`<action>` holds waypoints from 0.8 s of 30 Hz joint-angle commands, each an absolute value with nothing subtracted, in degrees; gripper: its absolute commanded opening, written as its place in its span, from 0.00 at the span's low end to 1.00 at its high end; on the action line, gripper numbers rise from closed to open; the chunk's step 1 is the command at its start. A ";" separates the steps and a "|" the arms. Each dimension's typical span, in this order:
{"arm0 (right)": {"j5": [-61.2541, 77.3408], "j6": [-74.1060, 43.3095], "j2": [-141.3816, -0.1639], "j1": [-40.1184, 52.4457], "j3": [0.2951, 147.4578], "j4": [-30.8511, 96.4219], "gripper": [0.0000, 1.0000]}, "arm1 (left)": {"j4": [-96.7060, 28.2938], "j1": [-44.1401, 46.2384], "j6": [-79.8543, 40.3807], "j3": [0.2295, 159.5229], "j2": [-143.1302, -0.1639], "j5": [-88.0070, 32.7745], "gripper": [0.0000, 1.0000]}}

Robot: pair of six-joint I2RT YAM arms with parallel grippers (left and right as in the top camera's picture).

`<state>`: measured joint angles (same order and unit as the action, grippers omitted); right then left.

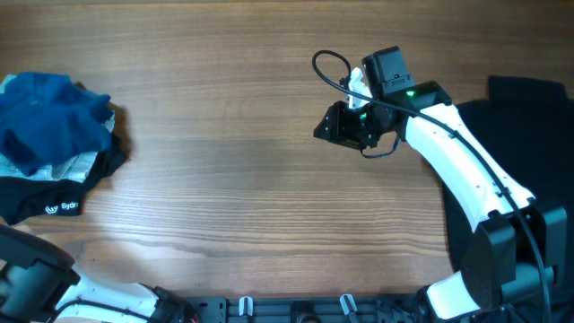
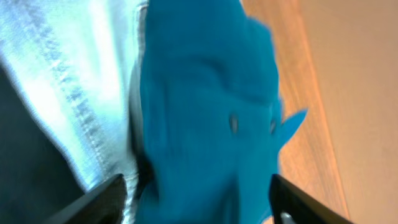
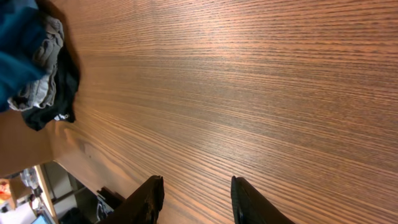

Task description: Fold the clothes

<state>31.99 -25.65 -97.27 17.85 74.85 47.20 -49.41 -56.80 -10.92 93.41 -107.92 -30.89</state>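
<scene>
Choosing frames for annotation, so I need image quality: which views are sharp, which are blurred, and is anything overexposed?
Overhead: sharp and evenly lit, no glare on the table, and the clothes pile reads clearly. Left wrist: blurred throughout, with the blue garment too close to focus and the pale fabric washed out. Right wrist: wood grain crisp, with a faint sheen mid-frame.

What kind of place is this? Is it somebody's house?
Probably a robot lab or workshop, not a home. A white robot arm with loose cables reaches over a wooden table, and a pile of clothes sits at one edge, set out for folding practice.
</scene>
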 commanded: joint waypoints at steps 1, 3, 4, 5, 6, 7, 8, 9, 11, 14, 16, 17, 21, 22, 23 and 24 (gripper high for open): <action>31.07 -25.87 -97.17 18.02 75.53 47.46 0.41 | -51.57 -59.59 -14.09 94.52 -104.97 -28.93 0.75; 31.05 -25.89 -97.17 18.02 75.53 47.46 0.41 | -51.86 -61.28 -15.29 94.52 -102.52 -30.89 0.71; 31.05 -25.87 -97.17 18.02 75.53 47.44 0.41 | -51.88 -62.19 -15.31 94.52 -100.49 -31.51 0.65; 31.00 -25.87 -97.17 18.02 75.53 47.42 0.41 | -51.83 -62.83 -15.33 94.52 -98.24 -31.66 0.55; 30.72 -25.87 -97.17 18.02 75.53 47.35 0.42 | -51.68 -62.96 -15.31 94.52 -96.38 -31.64 0.43; 30.28 -25.89 -97.17 18.02 75.53 47.22 0.42 | -50.83 -62.76 -15.29 94.52 -93.93 -31.64 0.24; 29.89 -25.91 -97.17 18.02 75.53 47.18 0.43 | -50.00 -62.19 -15.27 94.52 -92.79 -31.59 0.10; 29.52 -25.93 -97.17 18.02 75.53 47.16 0.44 | -48.01 -60.62 -14.66 94.52 -92.03 -31.22 0.04; 29.52 -25.93 -97.17 18.02 75.53 47.13 0.45 | -44.84 -57.41 -11.44 94.48 -92.71 -30.24 0.04; 29.30 -25.93 -97.17 18.02 75.53 46.98 0.45 | -40.93 -50.48 -9.17 94.45 -98.41 -23.92 0.04; 29.34 -26.09 -97.17 18.02 75.53 47.07 0.45 | -41.52 -47.90 -9.19 94.45 -103.70 -19.55 0.04; 29.34 -26.11 -97.17 18.02 75.53 47.27 0.45 | -43.13 -47.20 -9.26 94.45 -106.48 -17.85 0.04; 29.34 -27.00 -97.17 17.98 75.53 48.53 0.45 | -53.08 -47.64 -15.05 94.45 -114.54 -15.14 0.04; 29.34 -26.98 -97.17 17.98 75.53 48.56 0.45 | -55.13 -48.18 -17.30 94.45 -115.72 -11.77 0.04; 29.36 -27.00 -97.17 17.98 75.53 48.56 0.45 | -56.73 -48.82 -18.70 94.39 -116.73 -7.57 0.04; 29.34 -27.00 -97.17 17.98 75.53 48.58 0.45 | -57.10 -49.19 -18.72 94.21 -117.14 -5.19 0.04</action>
